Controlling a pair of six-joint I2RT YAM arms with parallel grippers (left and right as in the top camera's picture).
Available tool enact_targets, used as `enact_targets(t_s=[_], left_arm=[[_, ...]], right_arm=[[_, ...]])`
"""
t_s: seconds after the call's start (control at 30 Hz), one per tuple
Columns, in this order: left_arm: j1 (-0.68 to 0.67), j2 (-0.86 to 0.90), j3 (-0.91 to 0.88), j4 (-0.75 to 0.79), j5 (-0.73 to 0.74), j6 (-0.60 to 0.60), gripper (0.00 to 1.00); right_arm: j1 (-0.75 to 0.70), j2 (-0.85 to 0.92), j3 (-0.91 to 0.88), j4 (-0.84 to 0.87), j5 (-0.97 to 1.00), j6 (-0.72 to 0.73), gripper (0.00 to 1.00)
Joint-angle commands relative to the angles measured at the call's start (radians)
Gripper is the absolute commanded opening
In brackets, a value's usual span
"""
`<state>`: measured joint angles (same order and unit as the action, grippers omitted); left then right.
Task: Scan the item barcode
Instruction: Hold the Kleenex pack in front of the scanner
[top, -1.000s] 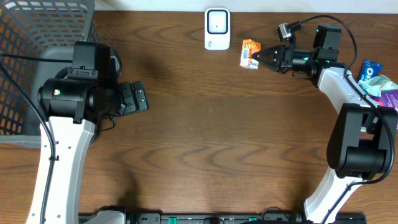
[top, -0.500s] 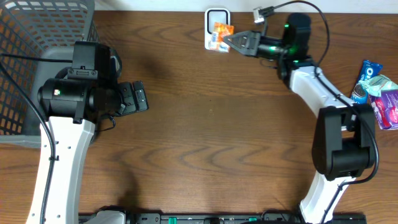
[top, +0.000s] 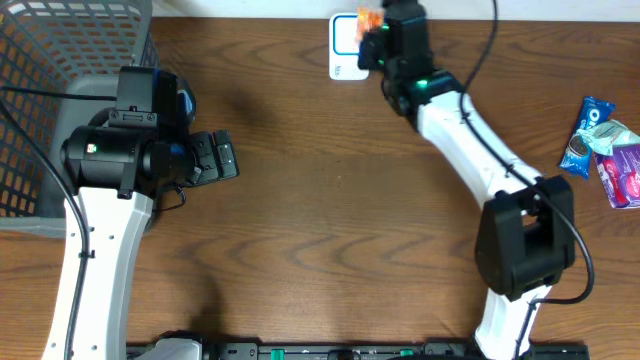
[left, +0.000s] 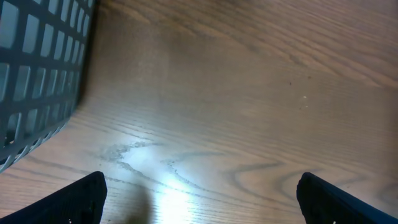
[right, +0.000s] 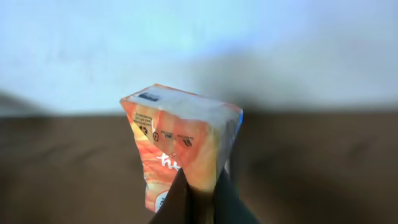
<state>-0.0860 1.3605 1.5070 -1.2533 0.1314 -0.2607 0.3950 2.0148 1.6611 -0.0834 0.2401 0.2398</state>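
**A:** There's the orange packet (right: 183, 146), in crinkly wrap with white lettering and small print near its top edge. It's up at the far edge of the bench (top: 330, 220), over the white scanner (top: 342, 62)!

**B:** And the right gripper (right: 198, 196)?

**A:** Pinched tight on the packet's lower corner. The left gripper (left: 199, 199) gapes wide, holding nothing, beside the grey basket (top: 60, 60).

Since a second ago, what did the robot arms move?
The right gripper carried the orange packet leftward until it reached the white scanner, staying shut on it the whole way. The left gripper, open, and the grey basket did not move.
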Motion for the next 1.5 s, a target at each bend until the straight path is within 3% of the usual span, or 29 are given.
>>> enact_targets(t_s=[0.0,0.17,0.37,0.7,1.37,1.47], left_arm=[[0.003,-0.002,0.02,-0.003,-0.006,0.013,0.98],[0.003,-0.002,0.02,-0.003,-0.006,0.013,0.98],[0.003,-0.002,0.02,-0.003,-0.006,0.013,0.98],[0.003,-0.002,0.02,-0.003,-0.006,0.013,0.98],[0.003,-0.002,0.02,-0.003,-0.006,0.013,0.98],[0.003,-0.002,0.02,-0.003,-0.006,0.013,0.98]], right_arm=[[0.024,-0.005,0.026,0.077,0.318,-0.326,0.01],[0.025,0.072,0.028,0.244,0.314,-0.559,0.01],[0.043,0.164,0.028,0.409,0.144,-0.998,0.01],[0.066,0.255,0.029,0.548,0.042,-1.231,0.01],[0.035,0.338,0.031,0.54,0.097,-1.265,0.01],[0.024,0.338,0.031,0.534,0.146,-1.194,0.01]])
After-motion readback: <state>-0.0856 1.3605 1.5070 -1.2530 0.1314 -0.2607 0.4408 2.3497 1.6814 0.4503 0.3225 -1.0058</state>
